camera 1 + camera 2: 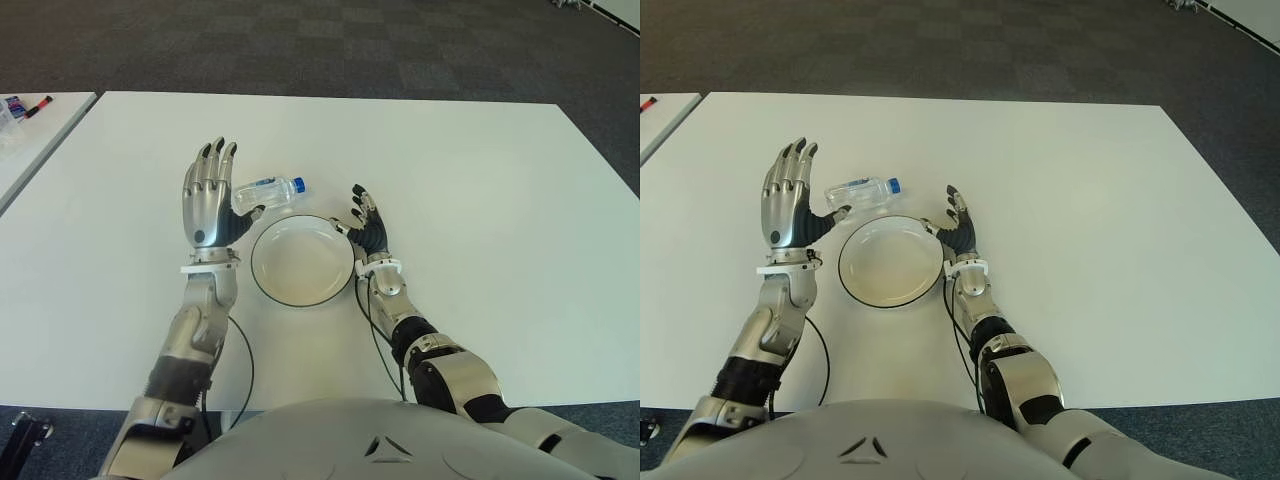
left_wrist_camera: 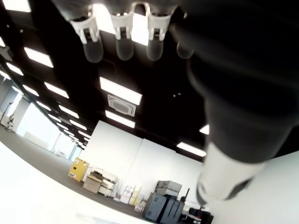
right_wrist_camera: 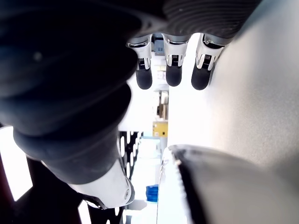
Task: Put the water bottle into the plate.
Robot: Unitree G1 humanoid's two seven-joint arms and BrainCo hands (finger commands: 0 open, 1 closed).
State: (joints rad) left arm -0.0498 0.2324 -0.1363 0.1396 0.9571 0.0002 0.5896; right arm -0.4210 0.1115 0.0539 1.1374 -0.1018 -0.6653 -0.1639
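White plate (image 1: pixel 302 262) holds nothing | water bottle (image 1: pixel 268 192) on table (image 1: pixel 480 200) behind it | both hands released

head stereo downward, wrists close-up

The left hand's thumb (image 1: pixel 254 212) covers the water bottle (image 1: pixel 268 191)'s base; contact perhaps, unclear.
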